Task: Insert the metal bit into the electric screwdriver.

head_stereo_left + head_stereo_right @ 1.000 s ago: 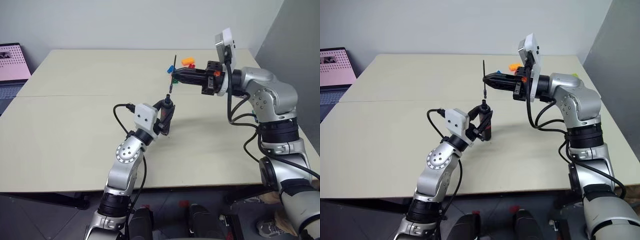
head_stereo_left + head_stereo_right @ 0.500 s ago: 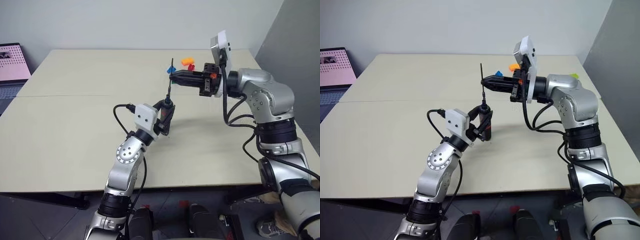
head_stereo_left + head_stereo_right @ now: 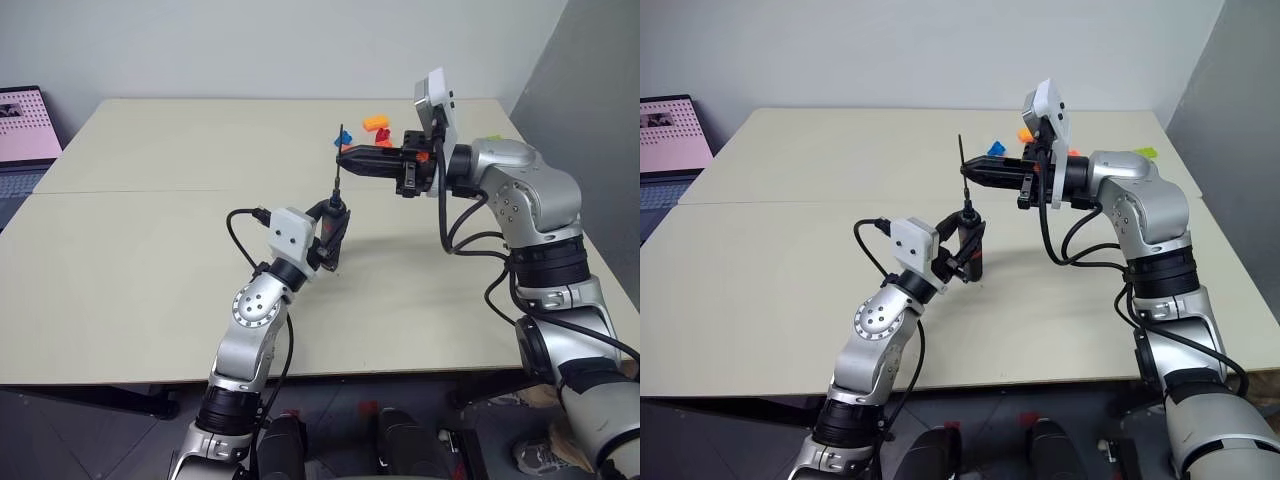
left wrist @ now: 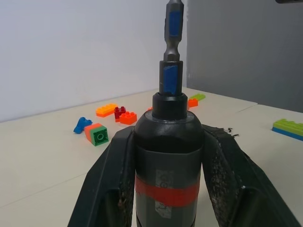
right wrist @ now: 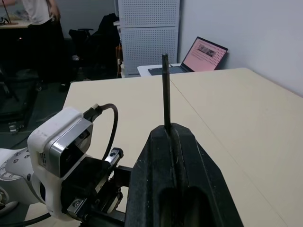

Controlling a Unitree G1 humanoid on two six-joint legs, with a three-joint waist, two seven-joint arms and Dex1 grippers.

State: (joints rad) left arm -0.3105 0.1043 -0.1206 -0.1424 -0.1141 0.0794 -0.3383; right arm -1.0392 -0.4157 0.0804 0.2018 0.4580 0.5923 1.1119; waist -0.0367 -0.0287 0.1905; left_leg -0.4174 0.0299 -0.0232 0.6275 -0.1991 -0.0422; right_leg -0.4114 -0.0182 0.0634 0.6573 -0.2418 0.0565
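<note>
The electric screwdriver (image 3: 333, 228) stands upright over the table, dark with a red band (image 4: 166, 195) and a blue tip (image 4: 169, 78). My left gripper (image 3: 335, 215) is shut on its body, one finger (image 4: 110, 176) on each side. The metal bit (image 3: 339, 170), thin and nearly vertical, is pinched near its middle by my right gripper (image 3: 342, 157), which reaches in level from the right and is shut on it. In the left wrist view the bit's lower end (image 4: 173, 28) sits at the mouth of the screwdriver's tip. The bit (image 5: 165, 90) also rises from the closed fingers (image 5: 173, 156) in the right wrist view.
Loose bricks lie behind the grippers at the back of the table: orange (image 3: 376, 123), blue (image 3: 340, 137), red (image 3: 383, 138), and a green one (image 3: 1143, 152) by the right edge. A laptop (image 3: 25, 125) stands off the table's far left corner.
My right wrist has tilted slightly and the bit has edged left, bringing its lower end onto the screwdriver's tip. The left arm and screwdriver have stayed still.
</note>
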